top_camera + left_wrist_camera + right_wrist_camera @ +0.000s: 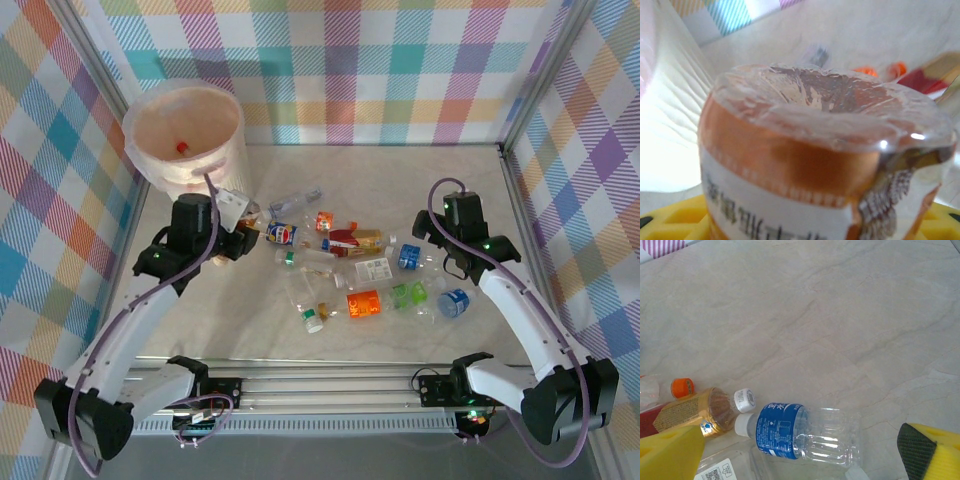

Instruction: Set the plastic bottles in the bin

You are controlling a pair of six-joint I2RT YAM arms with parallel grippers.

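**Left:** my left gripper (805, 222) pinches an orange-labelled bottle (805, 150), its base towards the wrist camera, just beside the bin (185, 130).

**Right:** my right gripper (800, 445) is spread wide and grips nothing. It hangs over a blue-labelled bottle (790, 432) lying on the table (840, 315) among other bottles (350, 265).

Scattered bottles (372, 268) crowd mid-table; far table (400, 170) lies open.
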